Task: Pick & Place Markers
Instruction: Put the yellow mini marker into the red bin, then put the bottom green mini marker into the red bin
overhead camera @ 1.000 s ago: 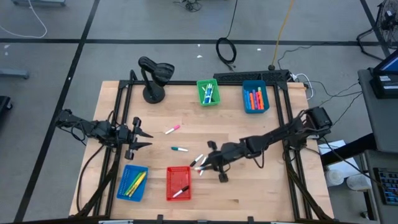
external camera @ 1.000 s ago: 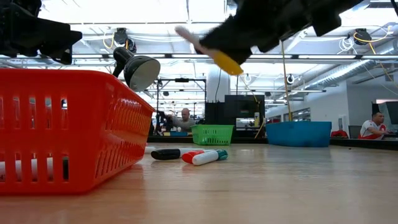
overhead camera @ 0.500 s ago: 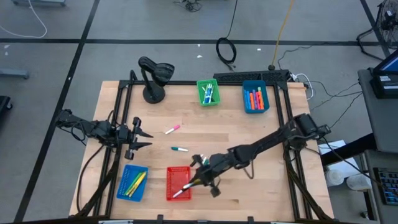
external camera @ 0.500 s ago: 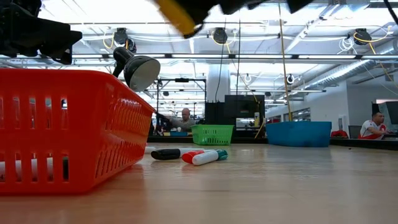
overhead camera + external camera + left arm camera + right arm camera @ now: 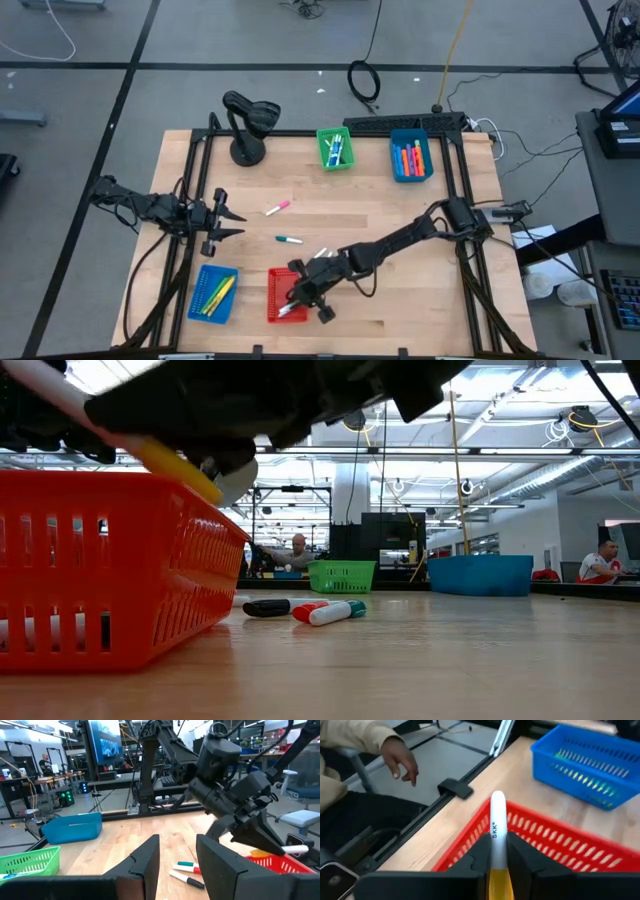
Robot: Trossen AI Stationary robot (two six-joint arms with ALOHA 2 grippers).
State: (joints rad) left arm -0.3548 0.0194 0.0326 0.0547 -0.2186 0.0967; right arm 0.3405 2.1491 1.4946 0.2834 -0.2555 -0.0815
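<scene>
My right gripper (image 5: 297, 290) hovers over the red basket (image 5: 275, 280) at the table's near edge, shut on a white marker with a yellow cap (image 5: 497, 820). Another marker (image 5: 283, 313) lies in that basket. Loose markers rest flat on the table: a pink one (image 5: 277, 207), a green-capped one (image 5: 289, 239) (image 5: 330, 612) and a few near my right arm. At the table's left, my left gripper (image 5: 228, 222) waits open, holding nothing. My right gripper pinches the marker's yellow cap end (image 5: 497, 879) between its two fingers. The white body (image 5: 50, 385) sticks out forward, along the fingers. The fingers come from the table's right, slanting a little downward. The marker is lifted clear, above the red basket's rim.
A blue basket (image 5: 213, 293) with yellow and green markers sits left of the red one. A green basket (image 5: 335, 148) and a blue basket (image 5: 410, 155) stand at the far edge, a black lamp (image 5: 245, 125) at far left. A person's hand (image 5: 400, 760) shows beyond the table's edge.
My right gripper has carried the yellow-capped marker toward the table's left and near edge, from beside the loose markers to above the red basket, sinking slightly and rolling a little. It has stayed shut on the marker.
</scene>
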